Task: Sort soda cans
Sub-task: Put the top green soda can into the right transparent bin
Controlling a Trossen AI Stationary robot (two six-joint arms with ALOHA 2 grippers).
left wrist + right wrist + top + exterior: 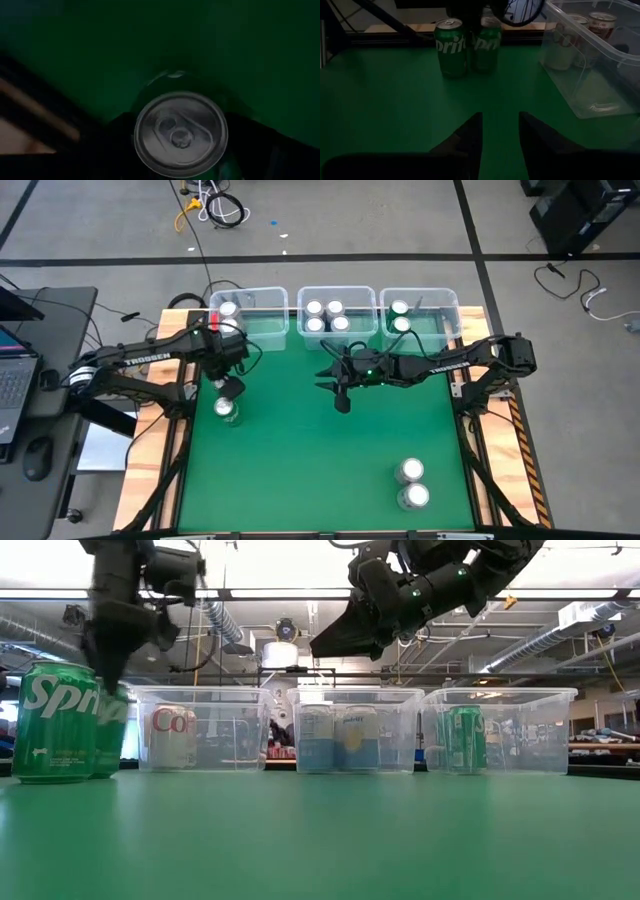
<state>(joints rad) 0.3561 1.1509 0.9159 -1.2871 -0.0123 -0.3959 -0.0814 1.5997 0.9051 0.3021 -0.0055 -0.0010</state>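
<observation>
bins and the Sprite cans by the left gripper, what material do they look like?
Bins: clear plastic, likely rigid; contents show through the glossy walls, and the rims look moulded.
Sprite cans: thin metal, probably aluminium, with printed green sides; a bare silvery top with pull tab shows under the left gripper.

Beside the clear, glossy plastic bins [350,730], the soda cans [55,723] show shiny printed metal sides and bright brushed silver tops. Under the bins, the table [330,840] wears smooth matt green covering.
</observation>
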